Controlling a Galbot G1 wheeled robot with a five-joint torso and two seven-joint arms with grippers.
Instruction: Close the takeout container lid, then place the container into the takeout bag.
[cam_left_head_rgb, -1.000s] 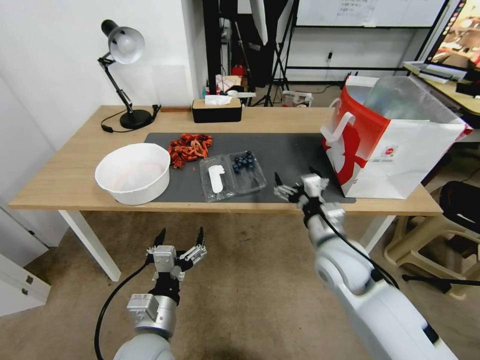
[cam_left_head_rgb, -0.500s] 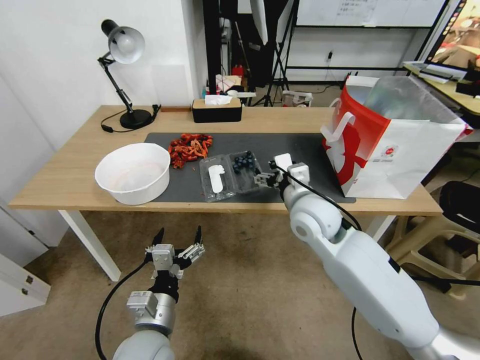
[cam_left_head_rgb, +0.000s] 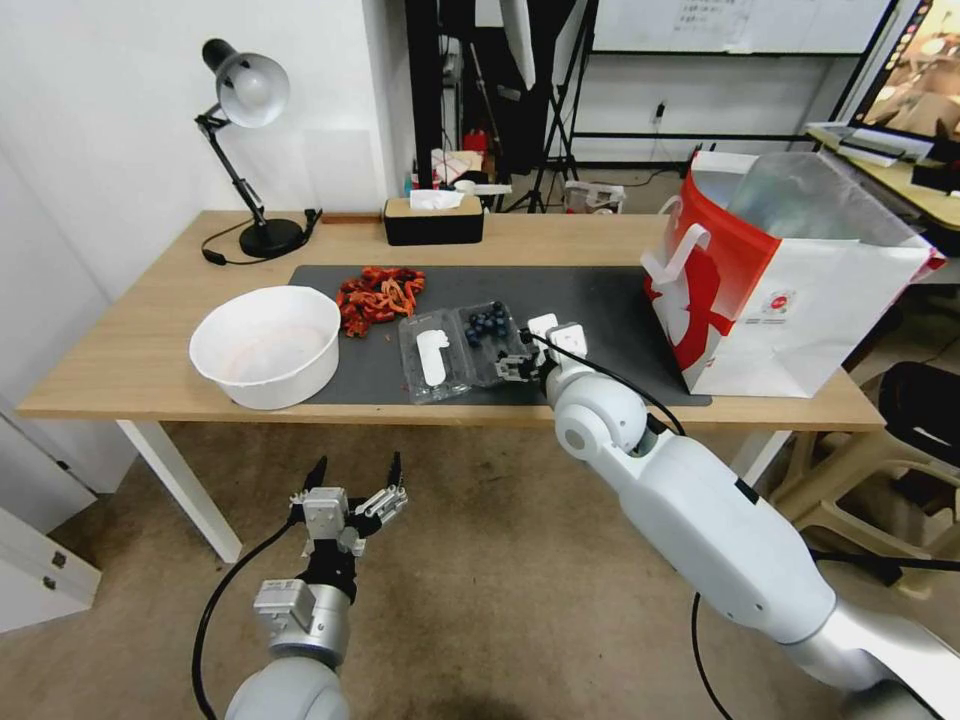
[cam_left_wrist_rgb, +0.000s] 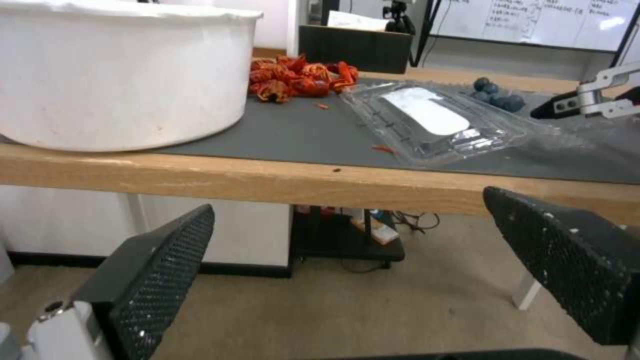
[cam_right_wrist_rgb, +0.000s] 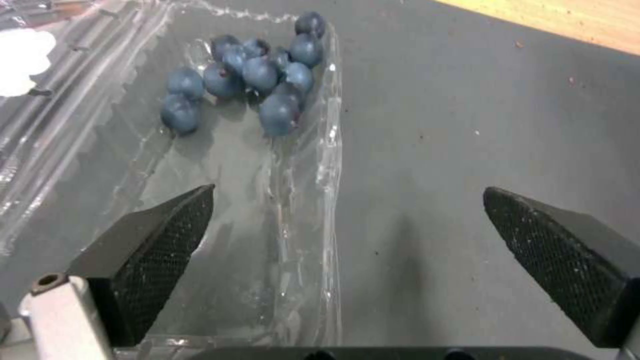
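**Right pincer straddles the box edge**

The takeout container (cam_left_head_rgb: 465, 352) lies open on the desk (cam_left_head_rgb: 120, 370), lid (cam_left_head_rgb: 432, 358) flat. Right pincer (cam_left_head_rgb: 517, 364) spread wide over its berry-side rim, gripping nothing. Left pincer (cam_left_head_rgb: 356, 478) hangs open in front of the desk. Takeout bag (cam_left_head_rgb: 790, 280) stands well apart.

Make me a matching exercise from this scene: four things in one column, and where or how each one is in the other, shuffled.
1. lid
2. takeout bag
3. left gripper
4. right gripper

a. open, at the berry half's edge
b. upright on the table's right end
c. lying open on the mat
d. open, in front of the table edge

Pairs: 1-c, 2-b, 3-d, 4-a
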